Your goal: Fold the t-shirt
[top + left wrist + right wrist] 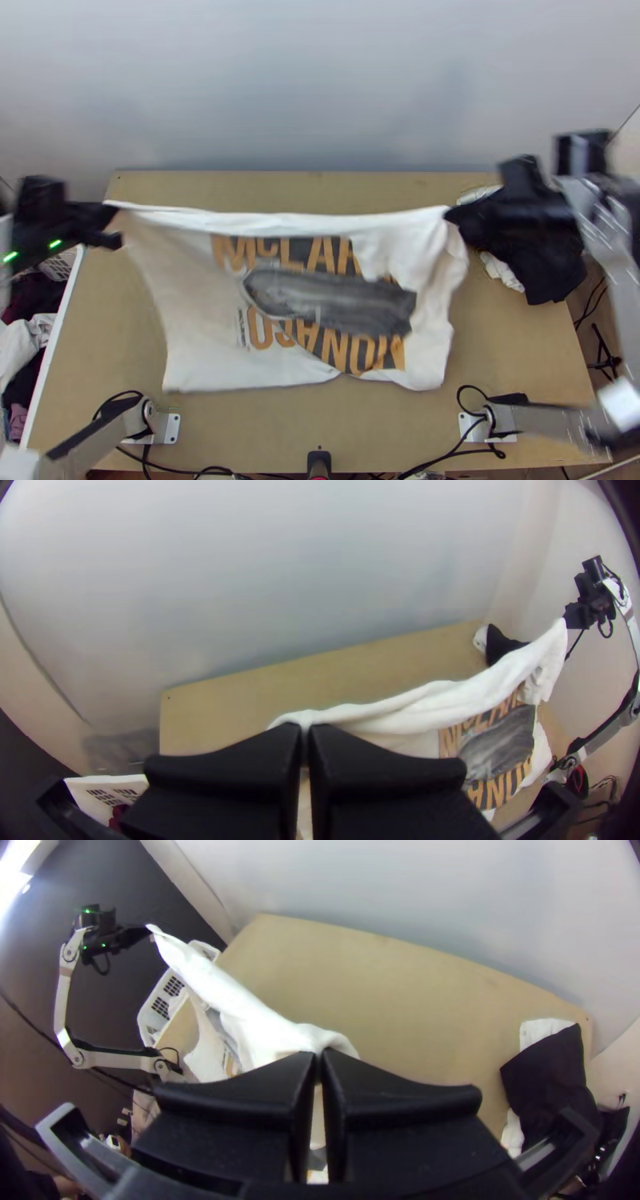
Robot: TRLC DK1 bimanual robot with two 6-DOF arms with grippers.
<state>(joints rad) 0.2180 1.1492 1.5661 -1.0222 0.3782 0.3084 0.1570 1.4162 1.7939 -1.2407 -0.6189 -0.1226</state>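
Holds white cloth t-shirt (pixel 192 320) with orange lettering spread over light wooden table (pixel 304 190).
Clamps opposite ends in black, two-fingered left gripper (pixel 114 222) and right gripper (pixel 454 216).

Left gripper (pixel 114 223): we see it closed on the t-shirt (pixel 427 717).
T-shirt: white, upper edge stretched, print hanging below.
Right gripper (pixel 453 214): we see it gripping the other end.
Table (pixel 320 687): light wood.
Black cloth (pixel 500 645): on the table.
Basket (pixel 97 790): white, slotted.

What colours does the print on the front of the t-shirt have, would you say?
Orange and dark grey print, clearest in the top view.
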